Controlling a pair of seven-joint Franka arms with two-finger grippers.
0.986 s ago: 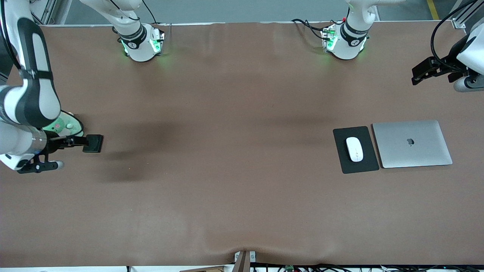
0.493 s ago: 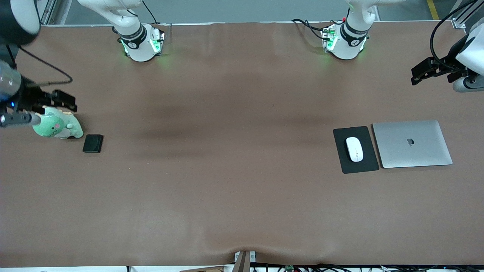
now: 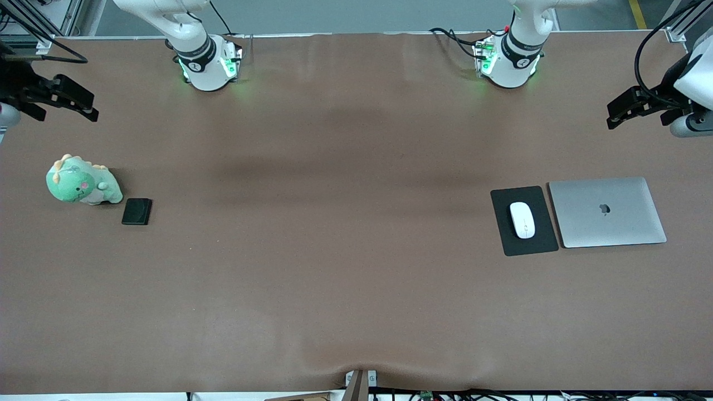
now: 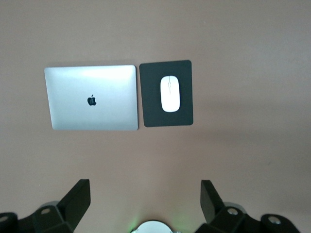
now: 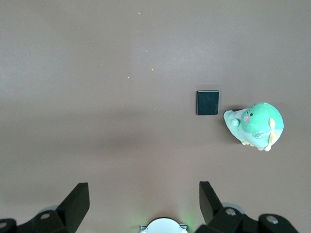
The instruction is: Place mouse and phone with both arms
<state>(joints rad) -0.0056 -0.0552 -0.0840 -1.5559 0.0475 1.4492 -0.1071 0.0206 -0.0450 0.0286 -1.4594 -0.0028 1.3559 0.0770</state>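
The white mouse point(image 3: 522, 219) point(image 4: 169, 93) rests on a black mouse pad point(image 3: 501, 231) point(image 4: 150, 104) toward the left arm's end of the table. The small black phone point(image 3: 137, 211) point(image 5: 207, 103) lies flat on the table toward the right arm's end, beside a green plush toy. My left gripper point(image 3: 635, 114) point(image 4: 145, 191) hangs high at its end of the table, open and empty, looking down on the mouse. High over its own end, my right gripper point(image 3: 67, 111) point(image 5: 144, 191) is open and empty too, with the phone well below it.
A closed silver laptop point(image 3: 607, 211) point(image 4: 91, 98) lies right beside the mouse pad, toward the left arm's end. The green plush toy point(image 3: 83, 186) point(image 5: 255, 125) stands next to the phone. The bases point(image 3: 209, 64) point(image 3: 509, 61) of two other arms sit along the table's back edge.
My right gripper has drawn away from the phone and risen toward the table's back corner, uncovering the plush toy. The phone has stayed where it was. The left arm has hardly moved.
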